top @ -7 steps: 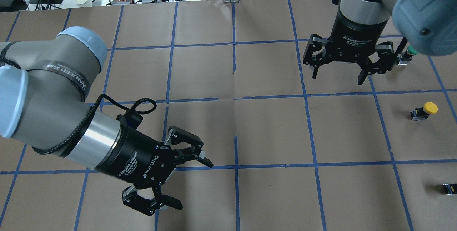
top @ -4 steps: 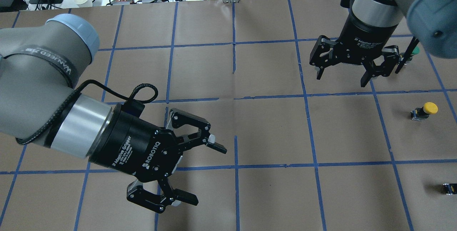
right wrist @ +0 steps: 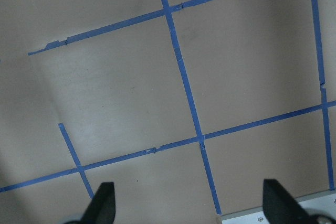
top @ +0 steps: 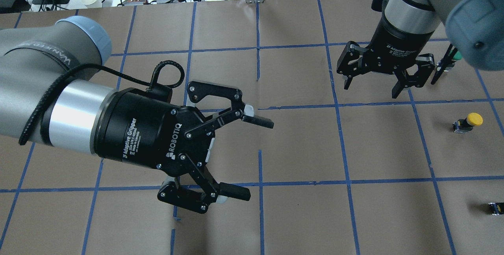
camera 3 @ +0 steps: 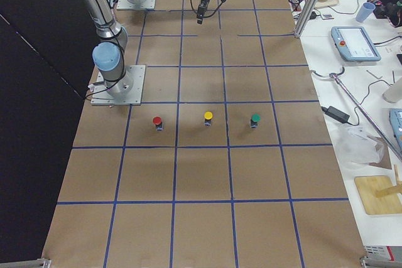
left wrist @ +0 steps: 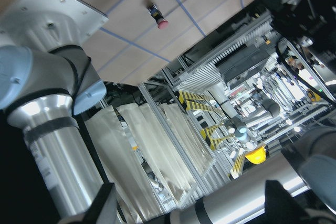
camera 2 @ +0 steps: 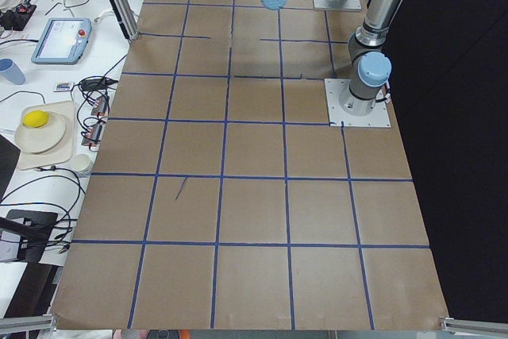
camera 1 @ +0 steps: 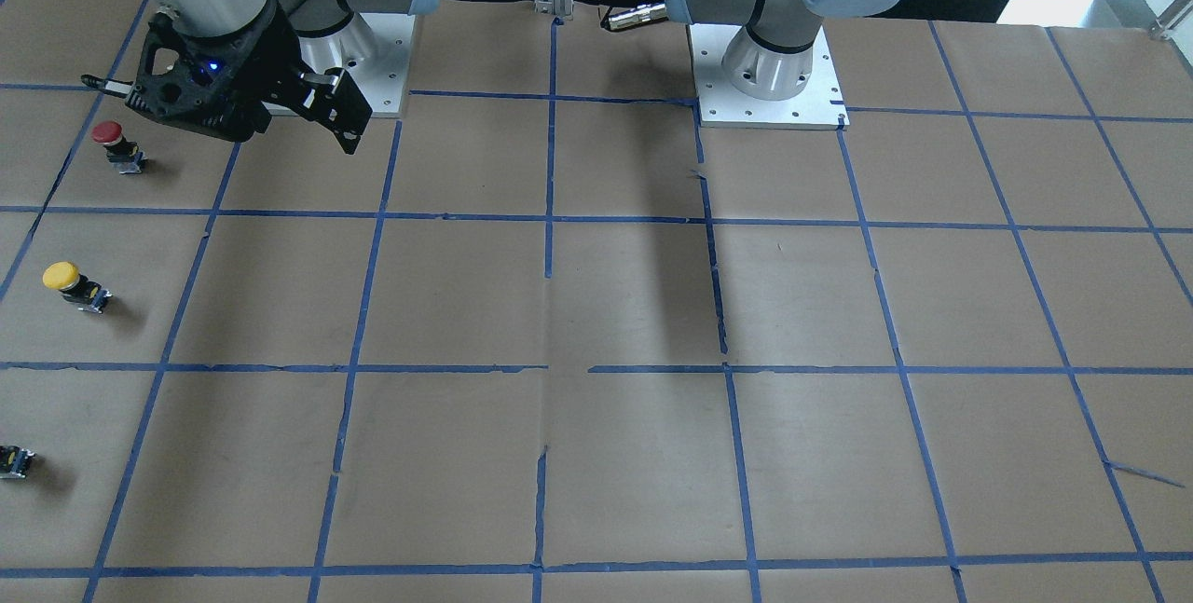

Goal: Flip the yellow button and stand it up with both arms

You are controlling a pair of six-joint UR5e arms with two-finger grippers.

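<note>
in the overhead view a green button [top: 455, 55] at 2 o'clock is mostly hidden behind the right arm, and a tiny black block [top: 497, 208] at 4 o'clock is cut by the frame's edge. the yellow button [top: 468, 121] sits alone on the brown paper at 3 o'clock, well apart from both grippers. the right gripper [top: 371, 89] at 1 o'clock and the left gripper [top: 256, 158] near 8 o'clock both have fingers spread wide, holding nothing.
</note>
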